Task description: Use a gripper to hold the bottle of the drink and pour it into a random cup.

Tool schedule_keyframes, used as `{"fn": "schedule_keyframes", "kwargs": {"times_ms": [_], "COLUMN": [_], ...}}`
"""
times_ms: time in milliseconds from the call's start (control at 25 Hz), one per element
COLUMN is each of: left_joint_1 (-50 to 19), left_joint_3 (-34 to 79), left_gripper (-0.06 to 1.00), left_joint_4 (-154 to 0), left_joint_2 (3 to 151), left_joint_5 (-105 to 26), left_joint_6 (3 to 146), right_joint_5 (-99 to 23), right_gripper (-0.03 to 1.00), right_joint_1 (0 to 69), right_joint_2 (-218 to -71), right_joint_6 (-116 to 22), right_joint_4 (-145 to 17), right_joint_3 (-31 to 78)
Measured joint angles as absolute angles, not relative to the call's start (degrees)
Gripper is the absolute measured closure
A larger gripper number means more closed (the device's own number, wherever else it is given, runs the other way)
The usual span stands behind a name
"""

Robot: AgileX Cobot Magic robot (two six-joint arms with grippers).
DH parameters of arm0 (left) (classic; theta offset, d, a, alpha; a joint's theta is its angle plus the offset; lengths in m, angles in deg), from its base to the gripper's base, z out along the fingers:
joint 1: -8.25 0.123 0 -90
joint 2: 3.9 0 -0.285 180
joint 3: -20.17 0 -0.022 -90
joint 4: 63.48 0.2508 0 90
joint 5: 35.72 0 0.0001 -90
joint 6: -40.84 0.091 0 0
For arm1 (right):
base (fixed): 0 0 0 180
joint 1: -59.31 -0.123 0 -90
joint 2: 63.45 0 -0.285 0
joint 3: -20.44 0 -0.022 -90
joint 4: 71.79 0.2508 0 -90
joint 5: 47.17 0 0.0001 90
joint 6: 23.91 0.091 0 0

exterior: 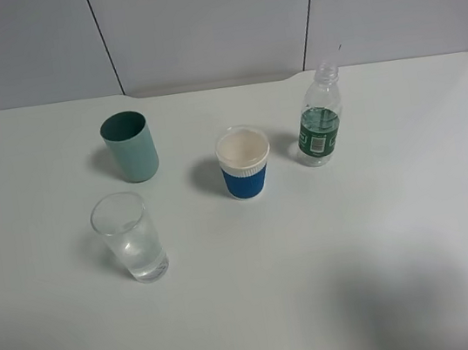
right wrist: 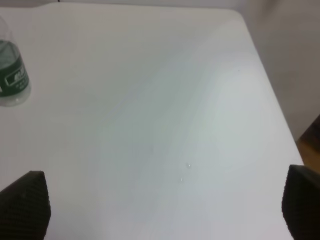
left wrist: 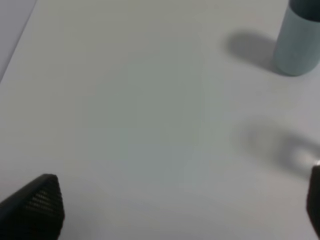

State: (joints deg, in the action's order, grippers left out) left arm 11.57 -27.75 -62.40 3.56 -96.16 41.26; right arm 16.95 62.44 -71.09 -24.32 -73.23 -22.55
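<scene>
The bottle of the drink (exterior: 321, 127) stands upright at the back right of the white table, clear with a green label. Only its lower part (right wrist: 11, 75) shows in the right wrist view, far from my right gripper (right wrist: 165, 205). That gripper is open, with bare table between its fingertips (right wrist: 25, 205). The cup (exterior: 130, 237), a tall clear glass, stands at the front left. My left gripper (left wrist: 175, 205) is open over bare table, holding nothing. Neither gripper shows in the exterior high view.
A teal opaque cup (exterior: 130, 146) (left wrist: 297, 42) stands behind the glass. A white paper cup with a blue band (exterior: 245, 163) sits mid-table, left of the bottle. The table's right edge (right wrist: 272, 95) runs close to the right gripper.
</scene>
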Motion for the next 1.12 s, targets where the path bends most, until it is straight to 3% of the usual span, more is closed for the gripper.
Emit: {"fn": "schedule_keyframes", "kwargs": {"times_ms": [200,1120], "left_joint_1": [11.6,11.6], "left_joint_3": [-27.8,-27.8], "left_gripper": [-0.04,-0.04], "left_joint_4": [-62.4,-62.4], "left_joint_2": [3.6,3.6], "left_joint_5": [-96.2,-96.2], "left_joint_6": [41.3,41.3], "right_joint_5": [15.2,13.5], "right_gripper": [0.05,0.05], "right_joint_1": [62.4,62.4], "right_joint_2": [-71.1,-71.1], "right_joint_6": [-24.3,-24.3], "right_joint_4": [-71.8,-72.2], "right_joint_3": [-27.6,-29.0]}}
